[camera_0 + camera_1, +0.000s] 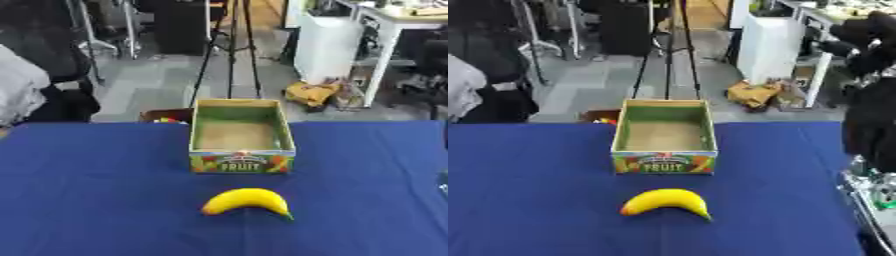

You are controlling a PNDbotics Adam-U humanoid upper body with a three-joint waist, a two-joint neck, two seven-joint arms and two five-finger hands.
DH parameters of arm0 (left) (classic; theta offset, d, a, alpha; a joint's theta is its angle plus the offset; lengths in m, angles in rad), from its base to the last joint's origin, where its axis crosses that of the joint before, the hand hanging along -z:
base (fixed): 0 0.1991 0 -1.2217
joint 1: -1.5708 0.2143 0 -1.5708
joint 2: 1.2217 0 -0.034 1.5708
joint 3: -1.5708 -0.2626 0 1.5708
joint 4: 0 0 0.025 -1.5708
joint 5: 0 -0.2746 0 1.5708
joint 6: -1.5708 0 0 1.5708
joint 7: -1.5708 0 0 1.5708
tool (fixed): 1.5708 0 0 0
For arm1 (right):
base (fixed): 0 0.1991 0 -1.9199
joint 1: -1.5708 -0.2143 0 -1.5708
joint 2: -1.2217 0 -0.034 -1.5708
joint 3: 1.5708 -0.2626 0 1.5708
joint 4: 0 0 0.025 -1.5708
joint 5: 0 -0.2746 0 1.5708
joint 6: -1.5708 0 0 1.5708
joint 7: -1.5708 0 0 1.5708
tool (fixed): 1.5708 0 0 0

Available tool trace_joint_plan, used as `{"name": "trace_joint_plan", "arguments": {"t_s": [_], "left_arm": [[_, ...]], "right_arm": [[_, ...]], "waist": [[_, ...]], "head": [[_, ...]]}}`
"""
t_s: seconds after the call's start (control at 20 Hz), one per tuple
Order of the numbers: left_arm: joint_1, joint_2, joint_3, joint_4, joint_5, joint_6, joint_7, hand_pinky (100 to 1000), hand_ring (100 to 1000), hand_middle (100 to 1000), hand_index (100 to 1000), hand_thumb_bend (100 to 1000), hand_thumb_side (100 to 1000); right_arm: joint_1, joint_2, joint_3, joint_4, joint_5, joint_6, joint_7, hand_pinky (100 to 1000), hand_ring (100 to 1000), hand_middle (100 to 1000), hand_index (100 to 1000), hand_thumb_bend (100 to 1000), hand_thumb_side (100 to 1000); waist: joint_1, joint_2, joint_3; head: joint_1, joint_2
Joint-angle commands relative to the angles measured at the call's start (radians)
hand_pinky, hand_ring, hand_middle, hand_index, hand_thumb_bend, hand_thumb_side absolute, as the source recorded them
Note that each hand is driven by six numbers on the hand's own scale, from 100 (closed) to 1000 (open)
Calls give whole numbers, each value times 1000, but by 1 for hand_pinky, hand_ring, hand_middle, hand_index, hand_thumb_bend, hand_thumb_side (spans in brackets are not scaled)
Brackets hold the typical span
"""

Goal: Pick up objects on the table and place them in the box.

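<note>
Before the box (241,134), banana (248,200) crosswise.

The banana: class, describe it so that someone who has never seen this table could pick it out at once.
A dark blue cloth-covered table fills the lower part of both views, with an open cardboard box marked FRUIT standing at its middle. Just in front of the box's printed side, apart from it, lies the curved yellow banana, ends pointing toward the near edge. It is the only loose yellow thing on the cloth.
</note>
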Motion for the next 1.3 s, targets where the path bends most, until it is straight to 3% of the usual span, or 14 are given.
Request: {"name": "trace_joint_plan", "arguments": {"t_s": [0.05, 0.4, 0.65, 0.8, 0.95, 1.2, 1.3], "left_arm": [[-14, 22, 3, -20, 0, 3, -6, 469, 672, 653, 872, 100, 984], [-18, 22, -1, -20, 2, 6, -14, 468, 672, 654, 873, 100, 984], [-19, 22, -3, -20, 2, 7, -19, 469, 673, 654, 873, 100, 983], [-19, 22, -4, -20, 2, 8, -21, 469, 673, 655, 873, 100, 983], [-17, 21, -5, -20, 1, 9, -23, 470, 674, 655, 872, 100, 983], [-16, 20, -6, -20, 0, 10, -25, 470, 674, 655, 872, 100, 983], [-14, 23, -8, -20, 0, 12, -28, 471, 675, 657, 872, 100, 984]], "right_arm": [[2, -58, 18, -15, 47, -23, 46, 729, 802, 762, 855, 298, 1000], [36, -110, 85, -15, 147, -107, 145, 686, 768, 745, 858, 477, 1000], [45, -118, 94, -15, 217, -120, 216, 629, 689, 709, 864, 592, 1000], [42, -110, 100, -15, 259, -117, 258, 651, 693, 715, 866, 610, 1000], [27, -112, 122, -15, 301, -121, 300, 715, 807, 776, 875, 587, 1000], [11, -92, 147, -15, 371, -121, 370, 715, 807, 776, 875, 587, 1000], [-11, -87, 168, -15, 392, -116, 398, 689, 782, 763, 893, 533, 1000]], "waist": [[1, -19, -1], [2, -21, -2], [3, -25, -4], [3, -29, -3], [1, -37, -2], [1, -41, -1], [0, -53, 1]], "head": [[-8, 5], [-8, 9], [-17, 14], [-22, 15], [-29, 15], [-33, 15], [-66, 15]]}}
